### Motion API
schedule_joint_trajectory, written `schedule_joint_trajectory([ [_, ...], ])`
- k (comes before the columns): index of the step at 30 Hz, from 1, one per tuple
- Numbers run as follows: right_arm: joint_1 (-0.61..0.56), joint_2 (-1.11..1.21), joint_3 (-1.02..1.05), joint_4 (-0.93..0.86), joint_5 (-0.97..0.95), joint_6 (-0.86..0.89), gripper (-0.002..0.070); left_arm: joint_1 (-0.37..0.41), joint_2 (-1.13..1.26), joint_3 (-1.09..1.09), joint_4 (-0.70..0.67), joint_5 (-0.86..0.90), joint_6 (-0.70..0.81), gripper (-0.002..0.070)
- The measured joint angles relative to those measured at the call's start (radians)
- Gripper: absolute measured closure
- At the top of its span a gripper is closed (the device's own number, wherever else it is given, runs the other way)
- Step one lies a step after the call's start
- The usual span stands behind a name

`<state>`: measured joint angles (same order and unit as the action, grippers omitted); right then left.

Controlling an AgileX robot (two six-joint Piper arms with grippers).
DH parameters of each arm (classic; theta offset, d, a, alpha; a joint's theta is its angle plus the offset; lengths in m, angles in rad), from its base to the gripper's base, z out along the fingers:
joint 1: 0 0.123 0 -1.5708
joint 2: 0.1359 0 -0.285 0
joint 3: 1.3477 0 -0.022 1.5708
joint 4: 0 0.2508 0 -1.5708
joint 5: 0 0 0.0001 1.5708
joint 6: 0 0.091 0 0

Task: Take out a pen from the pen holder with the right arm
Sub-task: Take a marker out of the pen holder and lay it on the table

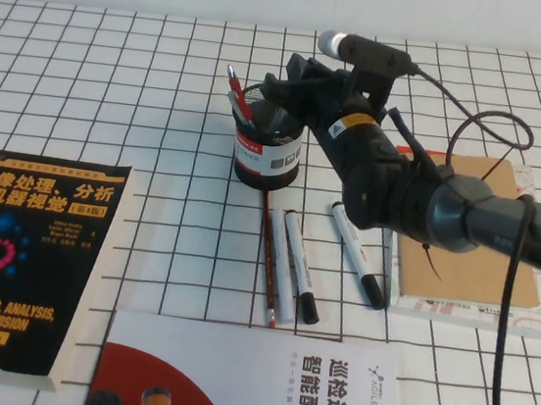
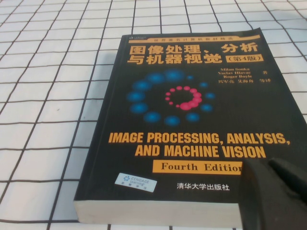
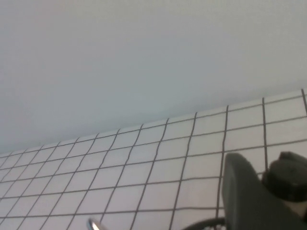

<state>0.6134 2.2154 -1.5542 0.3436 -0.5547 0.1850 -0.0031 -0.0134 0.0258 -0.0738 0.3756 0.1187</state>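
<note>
While the right gripper (image 1: 283, 84) hangs at the rim of the black mesh pen holder (image 1: 267, 158), I cannot tell whether it grips anything. The red pens (image 1: 237, 95) stand inside, and a crooked pull could tip it over. The left gripper (image 2: 274, 194) sits in front of the black textbook (image 2: 192, 120).

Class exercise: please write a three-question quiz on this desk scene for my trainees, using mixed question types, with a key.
1. True or false: the right gripper is at the mouth of the pen holder.
2. Which item is the left gripper nearest? A) the black book B) the pen holder C) a plate
3. What colour are the pens sticking out of the holder?
Key: 1 true; 2 A; 3 red.
</note>
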Motion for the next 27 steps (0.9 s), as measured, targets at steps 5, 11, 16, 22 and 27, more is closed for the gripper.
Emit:
schedule_joint_trajectory([
  [5, 0.000, -0.099, 0.000, -0.020, 0.069, -0.047, 0.0565, 0.000, 0.000, 0.000, 0.000, 0.000, 0.000, 0.0679],
  [11, 0.000, -0.241, 0.000, -0.094, 0.192, -0.063, 0.0565, 0.000, 0.000, 0.000, 0.000, 0.000, 0.000, 0.0679],
  [16, 0.000, -0.382, 0.000, -0.127, 0.426, -0.185, 0.0565, 0.000, 0.000, 0.000, 0.000, 0.000, 0.000, 0.0680],
  [22, 0.000, -0.518, 0.000, -0.141, 0.837, -0.225, 0.0566, 0.000, 0.000, 0.000, 0.000, 0.000, 0.000, 0.0680],
  [27, 0.000, -0.543, 0.000, -0.147, 1.144, -0.205, 0.0566, 0.000, 0.000, 0.000, 0.000, 0.000, 0.000, 0.0680],
])
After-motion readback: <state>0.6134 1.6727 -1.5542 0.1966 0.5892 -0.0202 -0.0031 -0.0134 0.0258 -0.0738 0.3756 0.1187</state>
